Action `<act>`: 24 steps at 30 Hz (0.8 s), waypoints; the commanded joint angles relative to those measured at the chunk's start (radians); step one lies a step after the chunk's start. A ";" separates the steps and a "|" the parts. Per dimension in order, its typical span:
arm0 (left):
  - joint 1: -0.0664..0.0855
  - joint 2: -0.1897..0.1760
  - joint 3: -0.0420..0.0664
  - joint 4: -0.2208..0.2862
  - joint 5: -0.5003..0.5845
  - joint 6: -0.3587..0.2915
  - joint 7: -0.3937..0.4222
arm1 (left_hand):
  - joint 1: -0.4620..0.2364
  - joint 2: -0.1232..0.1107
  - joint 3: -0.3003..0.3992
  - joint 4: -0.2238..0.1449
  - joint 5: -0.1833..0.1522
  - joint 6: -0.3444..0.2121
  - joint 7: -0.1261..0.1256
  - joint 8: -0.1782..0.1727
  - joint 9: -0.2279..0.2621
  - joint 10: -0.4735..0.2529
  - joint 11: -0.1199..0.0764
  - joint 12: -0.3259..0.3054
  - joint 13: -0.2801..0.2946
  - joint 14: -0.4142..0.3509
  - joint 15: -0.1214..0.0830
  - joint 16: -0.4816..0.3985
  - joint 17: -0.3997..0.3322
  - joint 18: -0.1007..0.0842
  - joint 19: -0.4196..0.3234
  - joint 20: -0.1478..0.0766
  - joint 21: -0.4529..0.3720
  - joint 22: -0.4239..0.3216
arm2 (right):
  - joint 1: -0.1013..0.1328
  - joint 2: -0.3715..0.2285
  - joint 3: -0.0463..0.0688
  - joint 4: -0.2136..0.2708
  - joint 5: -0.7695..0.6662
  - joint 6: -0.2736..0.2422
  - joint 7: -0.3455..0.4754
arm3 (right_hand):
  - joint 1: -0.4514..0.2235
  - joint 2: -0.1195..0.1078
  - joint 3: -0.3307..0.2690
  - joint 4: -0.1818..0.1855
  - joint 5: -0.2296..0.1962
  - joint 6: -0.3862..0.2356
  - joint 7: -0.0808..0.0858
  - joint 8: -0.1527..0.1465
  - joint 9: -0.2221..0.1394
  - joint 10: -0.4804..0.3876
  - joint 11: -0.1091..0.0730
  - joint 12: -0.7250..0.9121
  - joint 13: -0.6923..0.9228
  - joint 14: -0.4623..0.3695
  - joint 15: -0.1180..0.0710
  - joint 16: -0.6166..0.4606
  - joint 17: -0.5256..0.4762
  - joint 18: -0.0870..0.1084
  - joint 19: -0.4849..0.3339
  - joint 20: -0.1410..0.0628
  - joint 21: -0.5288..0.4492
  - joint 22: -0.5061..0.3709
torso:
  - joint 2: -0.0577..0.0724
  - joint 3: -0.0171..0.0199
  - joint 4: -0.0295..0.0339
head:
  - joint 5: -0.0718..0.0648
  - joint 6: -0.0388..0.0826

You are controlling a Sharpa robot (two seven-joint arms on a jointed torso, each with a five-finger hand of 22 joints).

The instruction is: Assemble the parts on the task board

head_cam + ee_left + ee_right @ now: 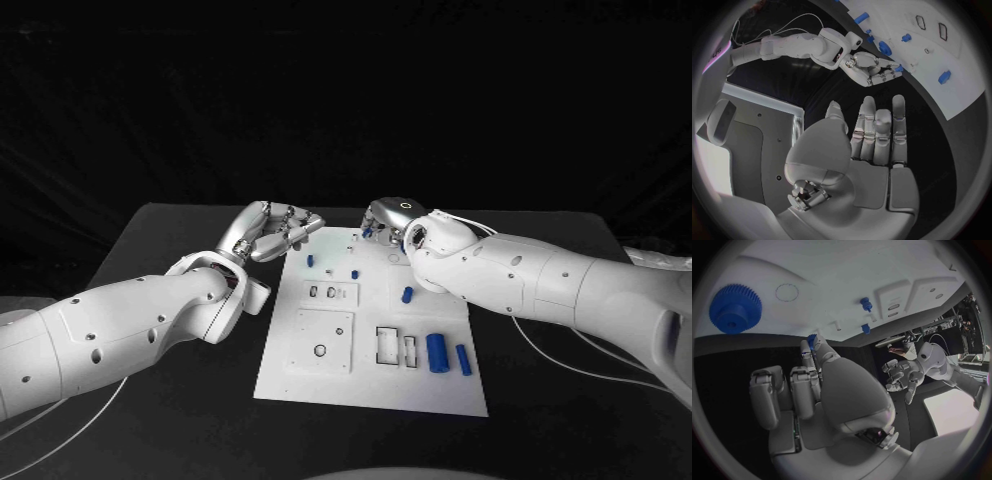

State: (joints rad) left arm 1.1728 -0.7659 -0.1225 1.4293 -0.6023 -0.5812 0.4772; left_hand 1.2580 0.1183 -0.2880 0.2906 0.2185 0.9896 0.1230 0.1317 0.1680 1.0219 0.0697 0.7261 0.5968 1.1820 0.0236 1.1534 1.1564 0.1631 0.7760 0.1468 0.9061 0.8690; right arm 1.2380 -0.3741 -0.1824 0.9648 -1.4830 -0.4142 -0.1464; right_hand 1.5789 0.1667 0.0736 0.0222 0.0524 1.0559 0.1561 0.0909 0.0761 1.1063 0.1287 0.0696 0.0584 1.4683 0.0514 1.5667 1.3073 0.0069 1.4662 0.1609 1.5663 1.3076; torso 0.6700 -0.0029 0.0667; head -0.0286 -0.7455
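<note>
Fingers (809, 347) of right hand (826, 390) on blue part (811, 339)

You have one white task board (372, 385) and two silver hands, the left hand (271, 231) and the right hand (387, 218). Near the right hand sits one blue gear (734, 308); two blue cylinders (436, 352) lie well away from it.

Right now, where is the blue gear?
In the right wrist view the blue gear lies flat on the white task board, near the board's edge, just beyond the fingertips of the right hand and beside a faint circle outline.
</note>
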 commanded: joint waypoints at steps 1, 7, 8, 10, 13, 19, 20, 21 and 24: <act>0.004 0.001 0.001 0.004 0.005 0.008 0.015 | 0.008 0.003 -0.006 0.000 0.006 0.000 0.007 -0.001 0.001 -0.009 -0.001 -0.004 -0.001 -0.007 0.002 -0.008 -0.002 0.014 -0.008 -0.001 -0.007 -0.002 | -0.002 0.011 0.001 -0.016 -0.004 0.001 0.010 | 0.003 -0.001 0.006 -0.002 0.002 0.013 -0.001 -0.004 0.008 0.026 -0.018 -0.004 0.001 0.102 0.006 0.004 0.263 -0.007 0.105 0.000 0.004 0.263 | 0.001 -0.0013 0.0023 | -0.002 0.004; 0.005 0.002 0.001 0.005 0.005 0.006 0.015 | 0.009 0.004 -0.006 0.000 0.006 -0.001 0.007 -0.001 0.001 -0.009 -0.001 -0.005 -0.002 -0.009 0.002 -0.010 -0.004 0.014 -0.008 0.000 -0.008 -0.002 | -0.004 0.023 0.002 -0.025 -0.006 0.005 0.012 | 0.003 -0.002 0.007 -0.001 0.003 0.013 -0.001 -0.004 0.008 0.026 -0.018 -0.004 0.001 0.102 0.007 0.004 0.263 -0.007 0.105 0.000 0.004 0.263 | 0.000 -0.0006 0.0010 | 0.002 -0.001; 0.005 0.002 0.001 0.005 0.005 0.005 0.015 | 0.009 0.004 -0.006 0.000 0.006 -0.001 0.007 -0.001 0.001 -0.009 -0.001 -0.005 -0.002 -0.009 0.002 -0.010 -0.004 0.014 -0.008 0.000 -0.008 -0.002 | -0.004 0.024 0.002 -0.026 -0.006 0.006 0.013 | 0.003 -0.002 0.007 -0.001 0.003 0.013 -0.001 -0.004 0.008 0.025 -0.018 -0.004 0.001 0.102 0.007 0.004 0.263 -0.007 0.105 0.000 0.004 0.263 | 0.000 -0.0008 0.0012 | 0.003 -0.001; 0.005 0.002 0.002 0.005 0.005 0.005 0.015 | 0.010 0.004 -0.006 0.000 0.006 -0.001 0.007 -0.001 0.001 -0.010 -0.001 -0.006 -0.002 -0.010 0.003 -0.011 -0.005 0.014 -0.008 0.000 -0.010 -0.003 | -0.004 0.027 0.002 -0.028 -0.006 0.006 0.014 | 0.002 -0.002 0.008 0.000 0.003 0.013 -0.001 -0.005 0.008 0.025 -0.018 -0.005 0.001 0.102 0.007 0.004 0.263 -0.007 0.105 0.000 0.004 0.263 | 0.000 -0.0011 0.0006 | 0.003 -0.001; 0.006 0.001 0.002 0.006 0.005 0.004 0.014 | 0.010 0.004 -0.006 0.000 0.006 -0.001 0.007 -0.001 0.001 -0.010 -0.001 -0.006 -0.002 -0.010 0.003 -0.011 -0.005 0.014 -0.008 0.000 -0.010 -0.003 | -0.004 0.030 0.002 -0.031 -0.007 0.002 0.016 | 0.002 -0.002 0.008 0.000 0.003 0.013 -0.001 -0.005 0.008 0.025 -0.018 -0.005 0.001 0.102 0.007 0.004 0.263 -0.007 0.105 0.000 0.004 0.263 | 0.000 -0.0009 -0.0007 | 0.005 -0.002; 0.006 0.001 0.002 0.006 0.005 0.003 0.014 | 0.011 0.004 -0.006 0.000 0.006 -0.002 0.007 -0.002 0.001 -0.010 -0.001 -0.006 -0.003 -0.011 0.003 -0.013 -0.006 0.014 -0.008 0.000 -0.011 -0.003 | -0.004 0.034 0.002 -0.033 -0.008 -0.005 0.018 | 0.002 -0.003 0.009 0.000 0.003 0.012 -0.001 -0.005 0.007 0.025 -0.018 -0.006 0.001 0.102 0.007 0.004 0.263 -0.007 0.105 0.001 0.004 0.263 | -0.001 -0.0008 -0.0004 | 0.005 -0.004; 0.007 0.001 0.002 0.006 0.005 0.003 0.014 | 0.011 0.004 -0.006 0.000 0.006 -0.002 0.007 -0.002 0.001 -0.010 -0.001 -0.006 -0.003 -0.011 0.003 -0.013 -0.006 0.014 -0.008 0.000 -0.011 -0.003 | -0.004 0.035 0.002 -0.034 -0.008 -0.005 0.018 | 0.002 -0.003 0.009 0.000 0.003 0.012 -0.001 -0.005 0.007 0.025 -0.018 -0.006 0.001 0.102 0.007 0.004 0.263 -0.007 0.105 0.001 0.004 0.263 | 0.000 -0.0009 0.0000 | 0.005 -0.005; 0.007 0.001 0.002 0.006 0.005 0.003 0.014 | 0.011 0.004 -0.006 0.000 0.006 -0.002 0.007 -0.002 0.001 -0.010 -0.001 -0.006 -0.003 -0.011 0.003 -0.013 -0.006 0.014 -0.008 0.000 -0.011 -0.003 | -0.004 0.036 0.002 -0.036 -0.008 -0.005 0.019 | 0.002 -0.003 0.009 0.000 0.003 0.012 -0.001 -0.005 0.007 0.025 -0.018 -0.006 0.001 0.102 0.007 0.004 0.263 -0.007 0.105 0.001 0.004 0.263 | 0.000 -0.0009 0.0000 | 0.005 -0.005; 0.007 0.001 0.002 0.008 0.005 0.003 0.013 | 0.011 0.004 -0.006 0.000 0.006 -0.002 0.007 -0.002 0.001 -0.010 -0.001 -0.006 -0.003 -0.011 0.003 -0.013 -0.006 0.014 -0.008 0.000 -0.011 -0.003 | -0.004 0.040 0.002 -0.041 -0.008 -0.007 0.022 | 0.002 -0.003 0.009 0.000 0.003 0.012 -0.001 -0.005 0.007 0.025 -0.018 -0.006 0.001 0.102 0.007 0.004 0.263 -0.007 0.105 0.001 0.004 0.263 | 0.000 -0.0009 -0.0004 | 0.005 -0.006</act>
State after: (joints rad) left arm 1.1770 -0.7661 -0.1214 1.4330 -0.6021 -0.5822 0.4779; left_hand 1.2619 0.1222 -0.2880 0.2906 0.2184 0.9896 0.1230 0.1317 0.1677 1.0183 0.0661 0.7261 0.5955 1.1788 0.0267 1.1468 1.1511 0.1631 0.7760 0.1468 0.9022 0.8671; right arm 1.2341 -0.3376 -0.1804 0.9271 -1.4827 -0.4162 -0.1360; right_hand 1.5732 0.1583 0.0794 0.0221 0.0495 1.0653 0.1533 0.0826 0.0762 1.1136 0.1214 0.0651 0.0582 1.4683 0.0515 1.5667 1.3079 0.0069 1.4662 0.1610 1.5663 1.3074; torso 0.6696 -0.0037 0.0664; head -0.0235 -0.7503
